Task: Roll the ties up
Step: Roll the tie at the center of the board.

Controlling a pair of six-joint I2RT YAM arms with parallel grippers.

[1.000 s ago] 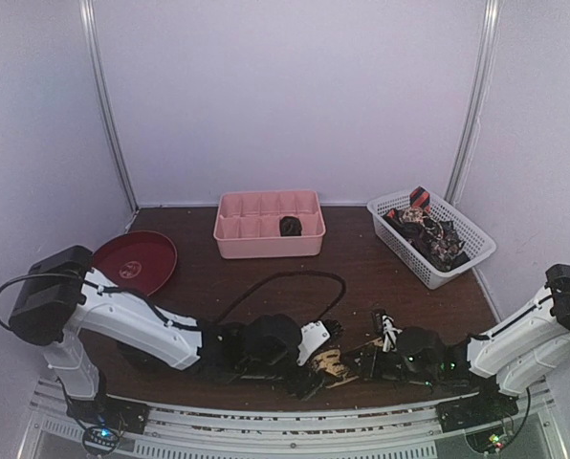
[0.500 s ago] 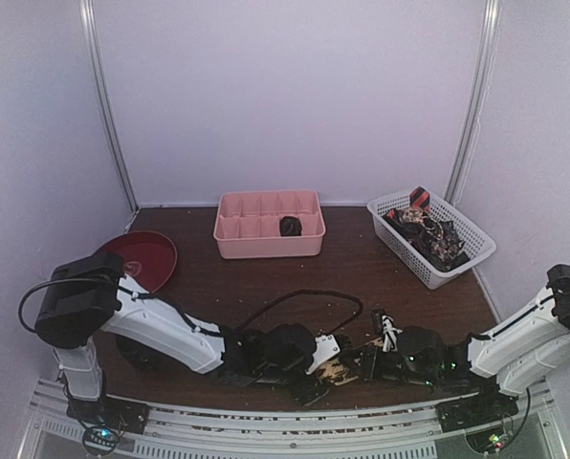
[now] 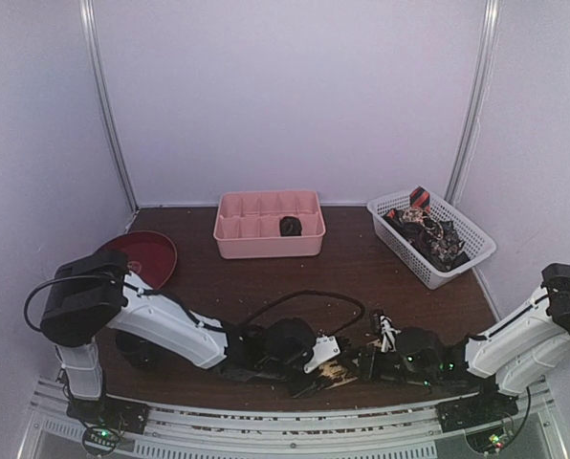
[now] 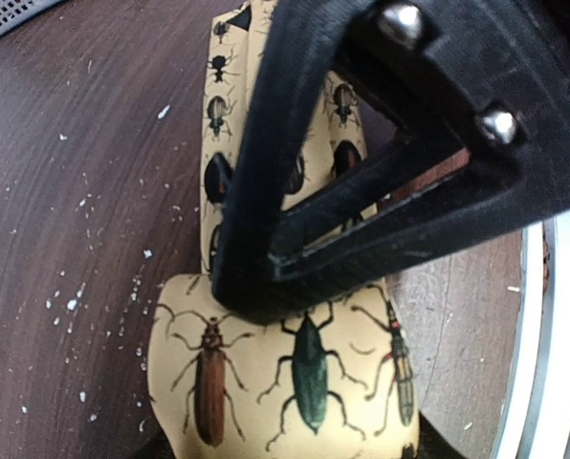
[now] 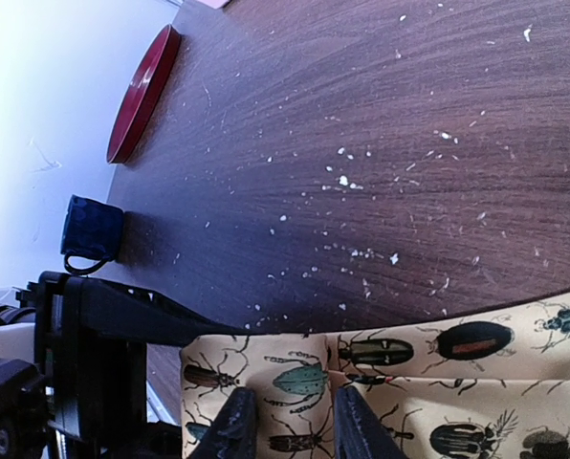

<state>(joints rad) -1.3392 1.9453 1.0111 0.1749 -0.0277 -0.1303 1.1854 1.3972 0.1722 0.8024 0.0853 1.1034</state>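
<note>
A tan tie [image 3: 337,373] printed with beetles lies at the near table edge between my two grippers. In the left wrist view the tie [image 4: 266,382] bulges up between my left gripper's [image 4: 295,451] dark tips, which stand wide apart at the bottom corners. My right gripper's black finger frame [image 4: 361,191] crosses above it. In the right wrist view my right gripper [image 5: 295,426] holds the tie's folded end [image 5: 299,378] between its fingers [image 5: 235,426]. A dark rolled tie [image 3: 290,226] sits in the pink tray [image 3: 266,244]. Several dark and red ties [image 3: 427,229] fill the white basket [image 3: 457,268].
A red plate [image 3: 137,260] lies at the left, also seen in the right wrist view [image 5: 143,91]. A blue mug [image 5: 89,229] stands near the left arm. A black cable [image 3: 304,296] loops over the table's middle. White crumbs dot the wood.
My left arm has swung right, bringing its gripper in over the tan tie and close to the right gripper. The right arm has barely moved.
</note>
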